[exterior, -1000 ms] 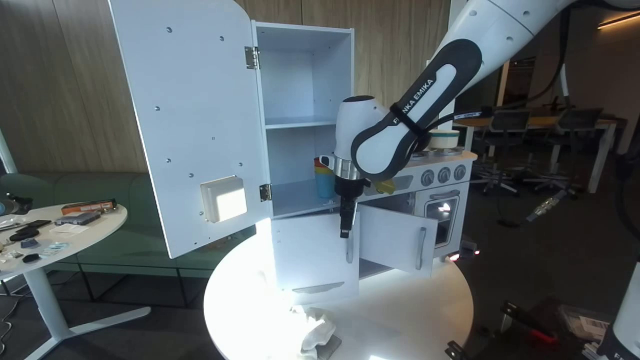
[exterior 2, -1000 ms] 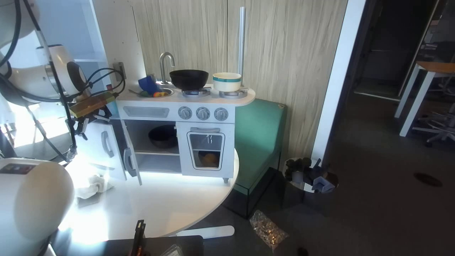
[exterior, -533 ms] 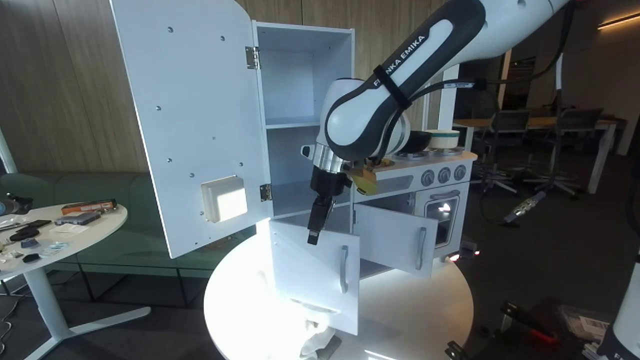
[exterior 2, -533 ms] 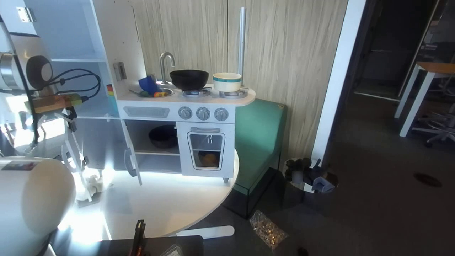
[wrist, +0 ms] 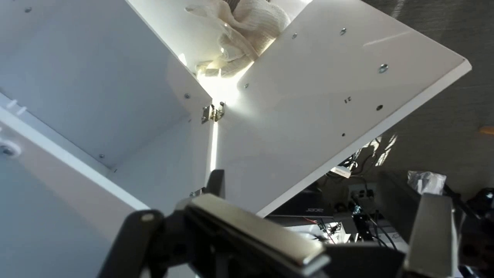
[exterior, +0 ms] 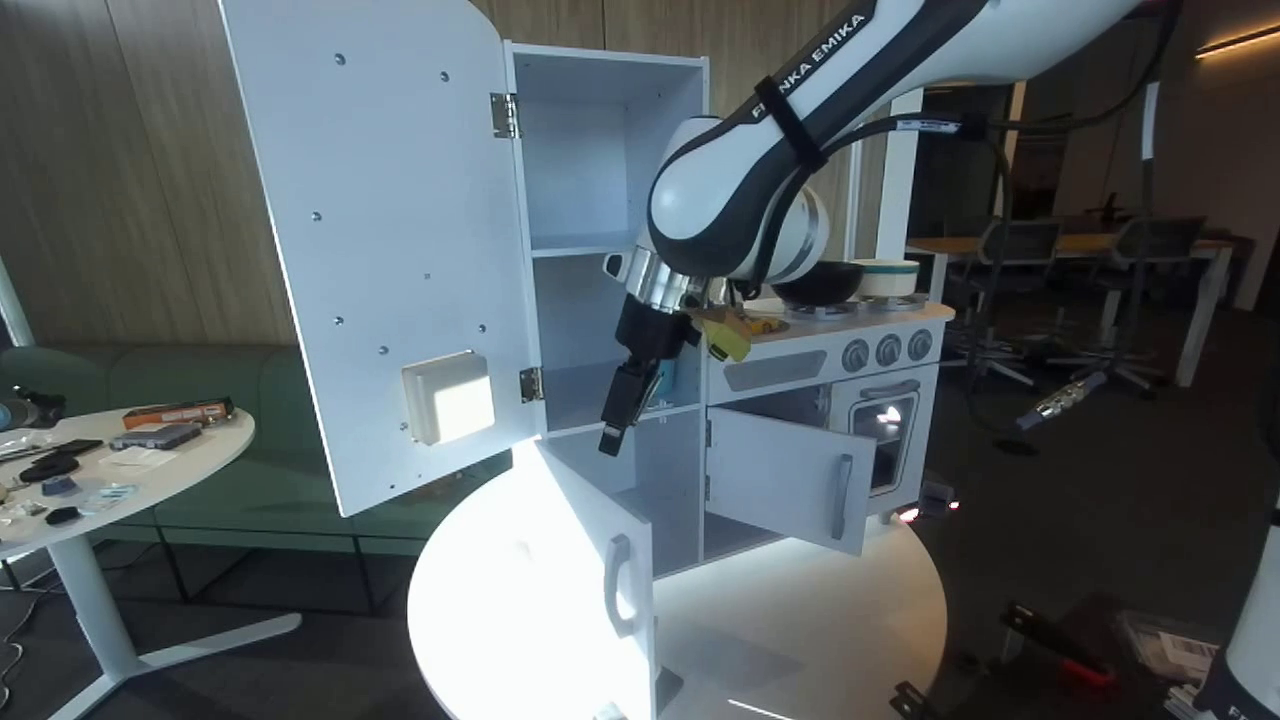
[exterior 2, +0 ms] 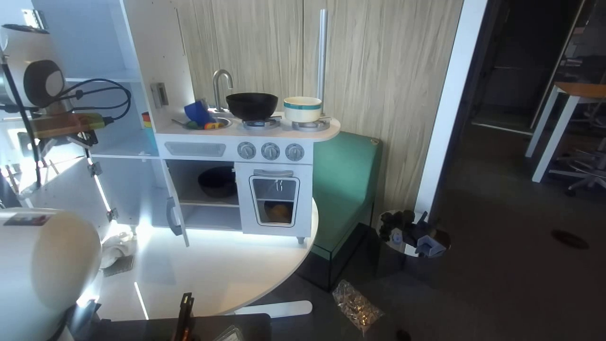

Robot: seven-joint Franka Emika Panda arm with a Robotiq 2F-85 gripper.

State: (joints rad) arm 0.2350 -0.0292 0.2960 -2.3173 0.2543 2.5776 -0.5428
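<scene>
My gripper [exterior: 611, 440] hangs tilted before the toy kitchen's lower left compartment [exterior: 668, 490]. In the wrist view the gripper [wrist: 324, 216] stands open, with a wide gap and nothing held between its fingers [wrist: 254, 229]. Nearest to it is the white lower left door [exterior: 595, 575], swung far out on its hinges, its grey handle [exterior: 617, 585] facing outward. The wrist view shows the inner face of this door [wrist: 308, 96] and a metal hinge [wrist: 213, 112]. The fingers look apart from the door. In an exterior view the arm and glare hide the fingertips.
The tall upper door [exterior: 390, 250] stands open at the left. Another lower door [exterior: 780, 475] is ajar. A black pan [exterior 2: 251, 105] and white pot [exterior 2: 303, 110] sit on the stove. A crumpled white cloth [wrist: 247, 31] lies on the round table [exterior 2: 213, 265].
The lower left door has swung much further out, exposing its compartment. My gripper moved left in the exterior view, away from the handle side, then rose slightly, its fingers tilting.
</scene>
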